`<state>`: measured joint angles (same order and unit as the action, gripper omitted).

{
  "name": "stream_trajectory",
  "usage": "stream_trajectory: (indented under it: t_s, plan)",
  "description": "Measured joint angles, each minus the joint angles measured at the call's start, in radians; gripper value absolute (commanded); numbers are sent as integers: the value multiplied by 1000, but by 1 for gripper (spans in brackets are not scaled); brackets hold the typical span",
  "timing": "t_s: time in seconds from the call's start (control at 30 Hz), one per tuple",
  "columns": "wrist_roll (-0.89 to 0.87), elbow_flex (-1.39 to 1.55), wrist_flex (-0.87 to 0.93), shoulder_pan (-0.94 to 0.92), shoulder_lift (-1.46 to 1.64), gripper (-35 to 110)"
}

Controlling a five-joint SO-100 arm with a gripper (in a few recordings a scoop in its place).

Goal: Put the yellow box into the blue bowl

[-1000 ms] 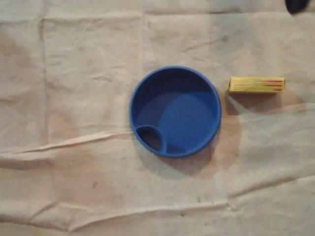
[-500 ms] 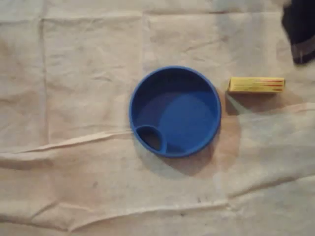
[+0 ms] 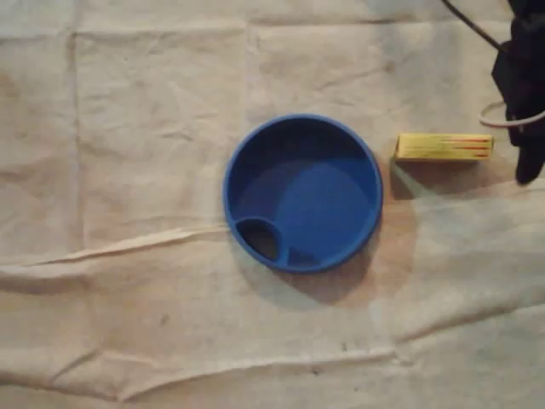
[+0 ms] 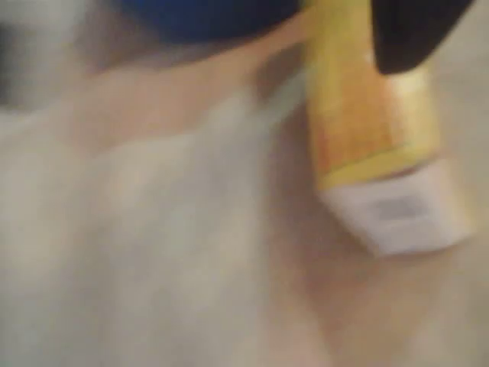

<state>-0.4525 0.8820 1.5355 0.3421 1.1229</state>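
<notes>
**A:** The yellow box (image 3: 443,146) lies flat on the cloth (image 3: 128,128), right of centre in the overhead view. It's just beside the blue bowl (image 3: 302,193) but clear of its rim.

**B:** And the gripper (image 3: 528,160) hangs at the right edge of the frame, just off the box's right end. What are the jaws doing?

**A:** Can't tell! From above it's one dark shape, and the wrist view is a blur. All I get there is a dark finger (image 4: 412,30) at the upper right, above the box.

**B:** How will that box handle?

**A:** It looks like a small card carton, so I'd judge it light. It's probably stiff along the edges, though the broad faces may dent under a hard pinch. The printed skin looks smooth, so it might slip a little.

**B:** So where's the hold?

**A:** Across the narrow width, near the middle of its length. The long sides run left to right in the overhead view, so one finger goes above and one below. Held by an end, it would likely swing.

**B:** Will it fit?

**A:** It's shorter than the bowl is wide, so it should drop in flat.
</notes>
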Motion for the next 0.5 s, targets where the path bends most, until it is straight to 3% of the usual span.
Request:
stream_trajectory:
  t_s: [0.5]
  plan:
    - [35,83,9,-11,-31,32]
